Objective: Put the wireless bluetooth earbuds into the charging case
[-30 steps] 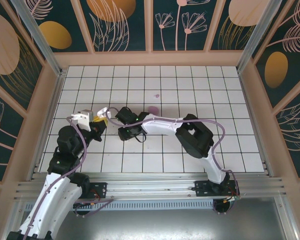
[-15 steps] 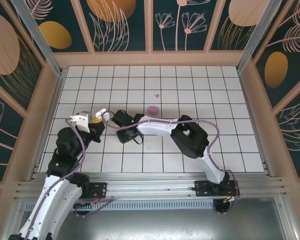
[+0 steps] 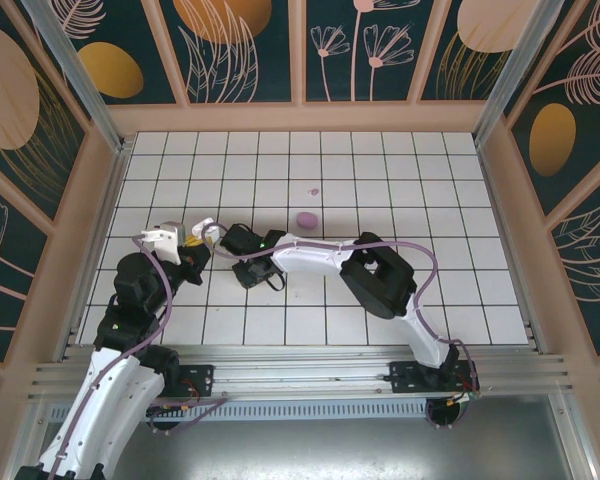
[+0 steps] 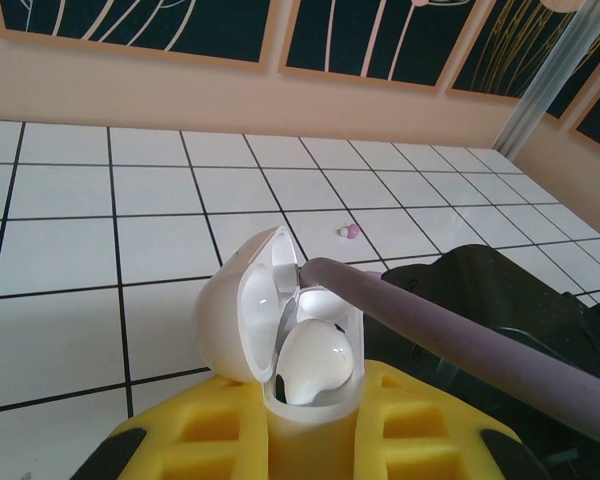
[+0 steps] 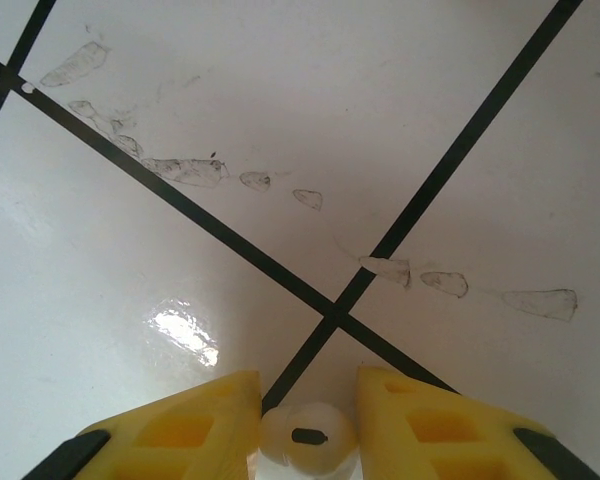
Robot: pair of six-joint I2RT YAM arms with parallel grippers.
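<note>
Right, clamped hard with the left gripper (image 4: 305, 425) on a white pebble-shaped plastic charging case (image 4: 235, 320), pinched upright between the yellow pads (image 4: 180, 440), lid flung open to the left. Just above those pads, seated in the well, a glossy white rounded plastic earbud (image 4: 315, 362). Behind it, a second white rounded shape (image 4: 323, 300), too hard to make out. Note a lilac cable (image 4: 460, 335) slanting across in front of that hand, over the far edge of the open case. Farther out beyond the pads, spot a tiny lilac-purple earbud (image 4: 348, 231) lying alone on the white tiled floor (image 4: 70, 250). Over to the right gripper (image 5: 308, 400) now: closed on a small white rounded earbud (image 5: 308, 437), nipped between the two yellow fingers (image 5: 190, 420), poised over a black grout crossing (image 5: 335, 315); cannot tell whether touching the tile. From above, both grippers close together, with a rounded lilac case (image 3: 306, 220) sitting out beyond the right one.
</note>
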